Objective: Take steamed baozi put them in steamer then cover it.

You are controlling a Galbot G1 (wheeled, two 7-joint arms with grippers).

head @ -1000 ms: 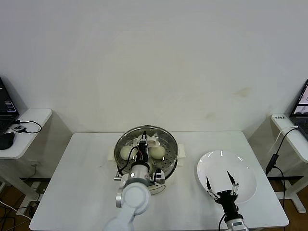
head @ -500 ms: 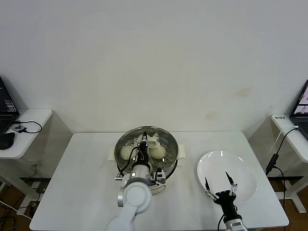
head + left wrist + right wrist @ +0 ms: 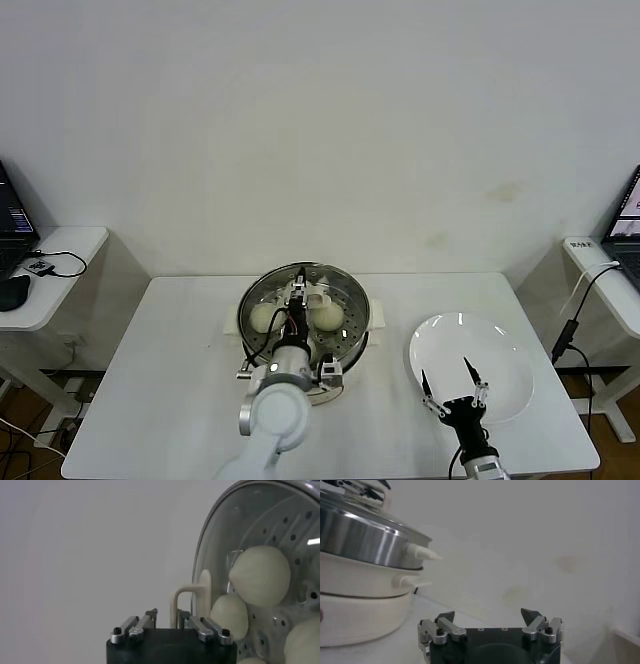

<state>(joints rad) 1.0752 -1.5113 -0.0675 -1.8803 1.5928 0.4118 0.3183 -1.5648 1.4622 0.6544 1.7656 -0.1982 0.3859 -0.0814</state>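
The steamer point(image 3: 305, 318) stands mid-table, a steel pot on a white base. The cover point(image 3: 220, 545), a clear glass lid, sits on it. Through the glass I see the steamed baozi point(image 3: 260, 575), cream-white buns on the perforated tray; two show in the head view point(image 3: 263, 317). My left gripper point(image 3: 297, 303) is over the lid. Its fingers flank the cream handle point(image 3: 176, 602) with a small gap on one side. My right gripper point(image 3: 446, 385) is open and empty above the near edge of the white plate point(image 3: 490, 350).
The steamer also shows in the right wrist view point(image 3: 365, 555), off to the side of the right gripper. Side tables with laptops and cables stand at both edges of the head view. The table's front edge is near both arms.
My right gripper has stayed almost in place. My left wrist has shifted slightly. The lid and buns have not moved.
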